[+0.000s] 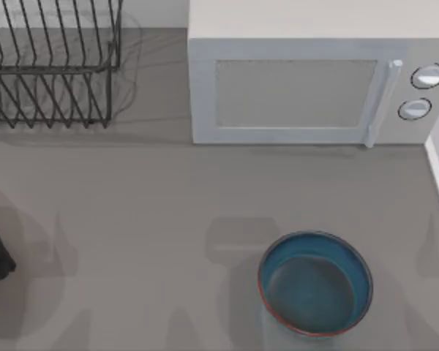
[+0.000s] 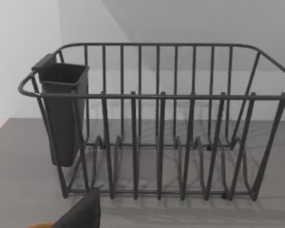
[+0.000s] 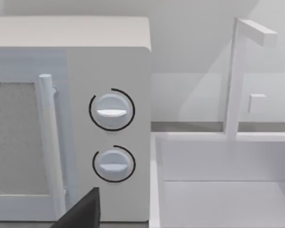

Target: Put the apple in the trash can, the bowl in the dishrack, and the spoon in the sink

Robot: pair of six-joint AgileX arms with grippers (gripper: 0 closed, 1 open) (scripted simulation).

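From above, the bowl (image 1: 315, 284) sits upright and empty on the bench (image 1: 146, 212) near its front edge, toward the right side, well apart from the dishrack (image 1: 51, 66) at the back-left corner; the white microwave (image 1: 314, 80) stands along the back edge between them. A dark shape at the bench's left edge may be part of my left arm, though I cannot say for sure. In the left wrist view, the dishrack (image 2: 156, 128) faces the camera squarely, its dark utensil cup (image 2: 61, 109) hung on one end; a dark finger (image 2: 83, 213) juts in, but I cannot tell whether the fingers are spread or pressed together. In the right wrist view, the microwave's two dials (image 3: 111, 111) and the white sink (image 3: 218, 180) with its faucet (image 3: 237, 71) lie ahead; again one dark finger (image 3: 83, 211) shows, state unknowable. Judging by sides, the bowl lies nearer my right arm, the rack nearer my left.
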